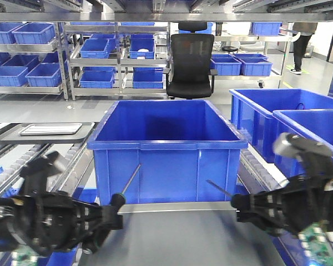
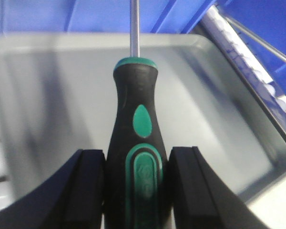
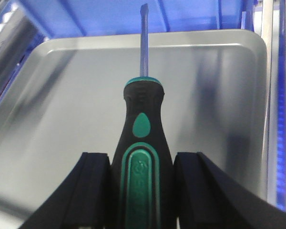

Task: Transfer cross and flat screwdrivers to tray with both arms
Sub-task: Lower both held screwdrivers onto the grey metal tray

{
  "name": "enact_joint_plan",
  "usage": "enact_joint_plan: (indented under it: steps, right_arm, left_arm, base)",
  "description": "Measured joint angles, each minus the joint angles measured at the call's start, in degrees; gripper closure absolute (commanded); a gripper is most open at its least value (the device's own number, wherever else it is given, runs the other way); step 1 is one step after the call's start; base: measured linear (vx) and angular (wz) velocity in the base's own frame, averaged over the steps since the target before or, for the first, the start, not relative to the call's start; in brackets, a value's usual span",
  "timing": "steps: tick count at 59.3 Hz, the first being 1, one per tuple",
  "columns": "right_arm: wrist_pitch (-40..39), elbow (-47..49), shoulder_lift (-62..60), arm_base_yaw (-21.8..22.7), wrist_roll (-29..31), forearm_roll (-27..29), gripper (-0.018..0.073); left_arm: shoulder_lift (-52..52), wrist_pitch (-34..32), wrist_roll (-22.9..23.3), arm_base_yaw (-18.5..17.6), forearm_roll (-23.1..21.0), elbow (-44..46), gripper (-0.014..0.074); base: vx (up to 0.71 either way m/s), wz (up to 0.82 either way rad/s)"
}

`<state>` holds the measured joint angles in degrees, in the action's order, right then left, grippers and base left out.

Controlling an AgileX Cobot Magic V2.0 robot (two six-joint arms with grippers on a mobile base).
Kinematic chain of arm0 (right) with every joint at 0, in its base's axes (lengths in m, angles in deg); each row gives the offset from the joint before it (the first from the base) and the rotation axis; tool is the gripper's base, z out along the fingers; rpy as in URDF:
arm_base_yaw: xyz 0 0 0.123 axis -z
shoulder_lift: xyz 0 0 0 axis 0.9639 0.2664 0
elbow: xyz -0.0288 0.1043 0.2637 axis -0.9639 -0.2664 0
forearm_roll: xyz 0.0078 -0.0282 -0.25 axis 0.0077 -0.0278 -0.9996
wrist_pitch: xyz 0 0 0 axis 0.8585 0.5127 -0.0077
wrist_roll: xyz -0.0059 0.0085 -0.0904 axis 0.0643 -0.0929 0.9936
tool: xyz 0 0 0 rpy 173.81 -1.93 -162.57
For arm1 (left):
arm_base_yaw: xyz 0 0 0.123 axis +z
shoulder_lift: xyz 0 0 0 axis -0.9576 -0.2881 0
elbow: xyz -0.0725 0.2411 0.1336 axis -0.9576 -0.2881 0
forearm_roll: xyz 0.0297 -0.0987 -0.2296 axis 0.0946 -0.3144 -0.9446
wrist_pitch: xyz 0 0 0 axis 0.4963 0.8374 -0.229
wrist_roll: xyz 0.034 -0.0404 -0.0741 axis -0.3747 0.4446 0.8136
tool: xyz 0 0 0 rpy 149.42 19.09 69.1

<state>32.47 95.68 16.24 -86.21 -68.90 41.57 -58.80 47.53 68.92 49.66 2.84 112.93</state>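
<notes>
Clearly each hand clamps a screwdriver by its black-and-green handle, shaft pointing forward over the grey tray (image 3: 62, 95). The left hand (image 2: 136, 191) grips the left screwdriver (image 2: 136, 143) between both pads; its tip is cut off in the wrist view. The right hand (image 3: 142, 191) is closed on the right screwdriver (image 3: 142, 143), whose flat blade shows in the right wrist view. No writing is readable. All three views show the blue bin (image 1: 166, 149) behind the tray.
</notes>
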Motion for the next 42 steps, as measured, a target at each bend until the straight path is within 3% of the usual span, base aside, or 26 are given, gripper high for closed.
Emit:
enact_joint_plan:
  steps: [17, 33, 42]
  right_arm:
    - [-5.41, 0.0, 7.3, -4.82, 0.15, 0.4, 0.0567]
    - [-5.74, 0.0, 8.51, -4.98, 0.15, -0.93, 0.0561]
    - [-5.92, 0.0, 8.51, -4.98, 0.15, -1.1, 0.052]
  left_arm:
    - [-6.04, -0.34, 3.74, -1.94, -0.35, 0.0, 0.0594]
    - [-8.54, 0.43, 4.01, -1.94, -0.35, 0.0, 0.058]
    - [-8.54, 0.43, 3.77, -1.94, -0.35, 0.0, 0.0521]
  base:
    - [0.0, 0.0]
    - [0.0, 0.0]
    - [0.0, 0.0]
